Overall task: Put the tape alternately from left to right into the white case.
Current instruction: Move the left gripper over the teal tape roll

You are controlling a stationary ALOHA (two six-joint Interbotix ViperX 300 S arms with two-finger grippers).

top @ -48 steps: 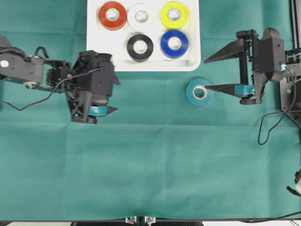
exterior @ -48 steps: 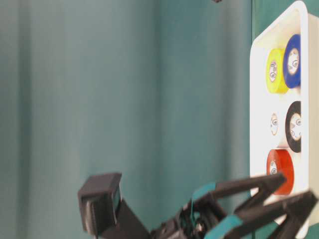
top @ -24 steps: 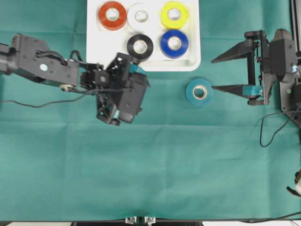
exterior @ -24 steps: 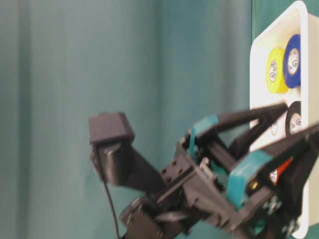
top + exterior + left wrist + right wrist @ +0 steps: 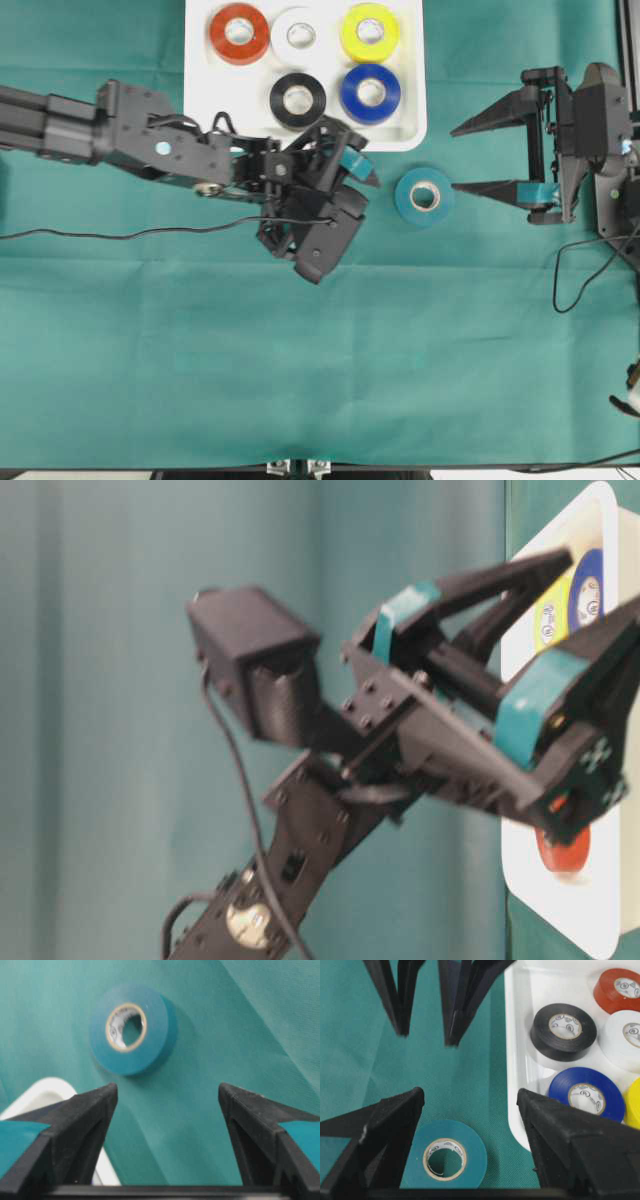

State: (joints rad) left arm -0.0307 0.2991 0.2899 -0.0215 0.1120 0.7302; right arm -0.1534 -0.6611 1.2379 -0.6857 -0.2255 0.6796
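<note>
left tool [image 5: 365, 172] wide open, empty, rolled, near teal tape [image 5: 424, 196]; right tool [image 5: 470, 157] open, empty

Table cloth [image 5: 300, 380]: matt green woven fabric, lightly creased. White case [image 5: 200, 110]: smooth, glossy plastic. Teal tape roll [image 5: 424, 196] beside the case: smooth, slight sheen, paper-like core.
</note>
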